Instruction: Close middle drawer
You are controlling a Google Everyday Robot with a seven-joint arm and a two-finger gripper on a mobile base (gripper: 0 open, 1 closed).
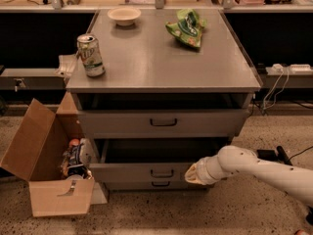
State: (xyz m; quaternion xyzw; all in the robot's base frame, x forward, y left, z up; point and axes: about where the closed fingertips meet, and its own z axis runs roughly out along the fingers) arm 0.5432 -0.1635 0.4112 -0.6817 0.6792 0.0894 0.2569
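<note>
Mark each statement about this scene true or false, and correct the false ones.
1. The middle drawer is pulled out of the cabinet. True.
2. The gripper is up above the cabinet. False: it is low down, at the right part of the middle drawer's front.
3. A bowl sits on top of the cabinet. True.
4. The can lies on its side. False: it stands upright near the top's left edge.
5. The cardboard box is on top of the cabinet. False: it is on the floor, at the left of the picture, beside the cabinet.
</note>
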